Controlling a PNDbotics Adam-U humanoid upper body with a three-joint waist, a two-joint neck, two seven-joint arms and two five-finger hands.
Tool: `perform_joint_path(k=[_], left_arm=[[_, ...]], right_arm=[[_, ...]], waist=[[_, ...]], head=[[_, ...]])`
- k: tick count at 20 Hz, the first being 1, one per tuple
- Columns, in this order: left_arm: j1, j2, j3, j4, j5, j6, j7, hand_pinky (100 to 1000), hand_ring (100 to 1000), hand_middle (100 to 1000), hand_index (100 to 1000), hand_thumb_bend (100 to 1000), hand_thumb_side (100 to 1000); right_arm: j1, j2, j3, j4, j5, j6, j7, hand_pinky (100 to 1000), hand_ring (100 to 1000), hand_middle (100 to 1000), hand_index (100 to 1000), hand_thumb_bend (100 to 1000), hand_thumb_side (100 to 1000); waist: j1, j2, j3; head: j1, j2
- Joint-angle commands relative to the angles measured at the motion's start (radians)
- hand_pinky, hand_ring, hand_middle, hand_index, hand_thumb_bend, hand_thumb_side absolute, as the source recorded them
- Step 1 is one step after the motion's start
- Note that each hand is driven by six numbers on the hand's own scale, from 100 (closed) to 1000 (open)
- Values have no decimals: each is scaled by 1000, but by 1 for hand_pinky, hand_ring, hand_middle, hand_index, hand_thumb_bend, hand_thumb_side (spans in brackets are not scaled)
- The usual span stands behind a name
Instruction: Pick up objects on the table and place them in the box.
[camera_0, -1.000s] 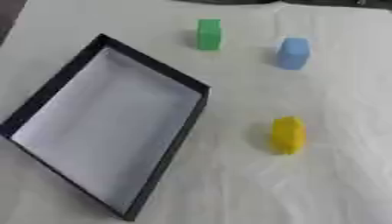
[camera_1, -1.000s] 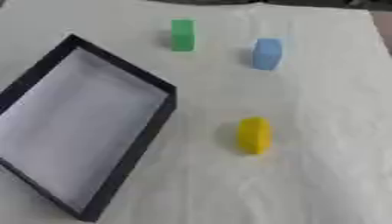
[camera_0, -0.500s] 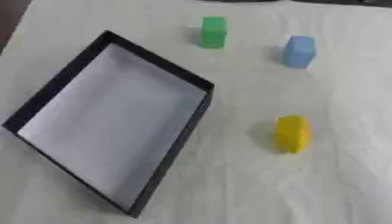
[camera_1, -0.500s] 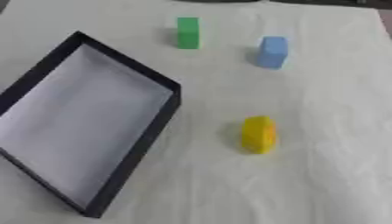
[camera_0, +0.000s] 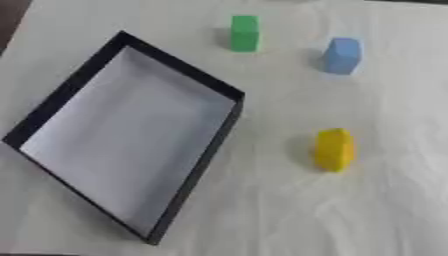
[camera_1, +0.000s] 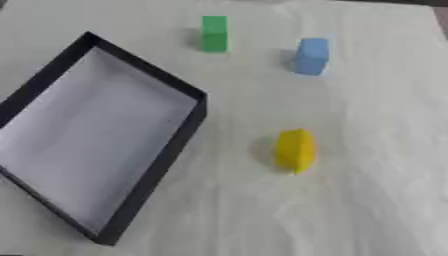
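White cloth (camera_0: 385, 210) covers the table. A black-walled box (camera_0: 188, 177) with a pale floor fills the left, empty. Green block (camera_0: 244, 33) top centre, blue block (camera_0: 341, 55) upper right, yellow block (camera_0: 333, 149) right of centre, all outside it. Neither hand shows, so their state cannot be told.

Desk (camera_0: 385, 210) surface is covered by a pale off-white cloth showing faint creases, evenly lit with soft shadows. A dark strip (camera_0: 10, 20) shows beyond the cloth's edge at the upper left corner.
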Motion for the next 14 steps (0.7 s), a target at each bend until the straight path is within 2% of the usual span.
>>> perform_joint_path(k=[1, 7, 10, 11, 14], left_arm=[[-8, 35, -1, -17, -2, 0, -2, 872, 783, 841, 860, 292, 672], [-11, 42, -10, -13, -3, 4, -10, 871, 783, 839, 858, 290, 673], [-16, 46, -15, -13, -4, 5, -15, 870, 782, 838, 857, 287, 672], [-17, 45, -16, -13, -4, 5, -16, 870, 782, 838, 857, 289, 673], [-19, 44, -20, -12, -3, 7, -19, 870, 782, 838, 857, 288, 675]], right_arm=[[9, -107, -17, 7, 24, 24, -7, 999, 991, 951, 945, 100, 417], [-18, -259, 9, 152, 15, 116, 18, 994, 982, 941, 940, 100, 415], [-33, -340, 28, 232, 36, 166, 25, 980, 969, 927, 930, 100, 340], [-45, -367, 34, 259, 47, 183, 28, 978, 968, 926, 930, 100, 342], [-104, -445, 54, 337, 55, 229, 55, 972, 966, 924, 927, 100, 264]], waist=[[-7, -41, 1], [-17, -45, 7], [-22, -43, 12], [-23, -42, 14], [-24, -42, 20]], head=[[-7, 2], [-16, 1], [-17, -4], [-18, -5], [-24, -2]])
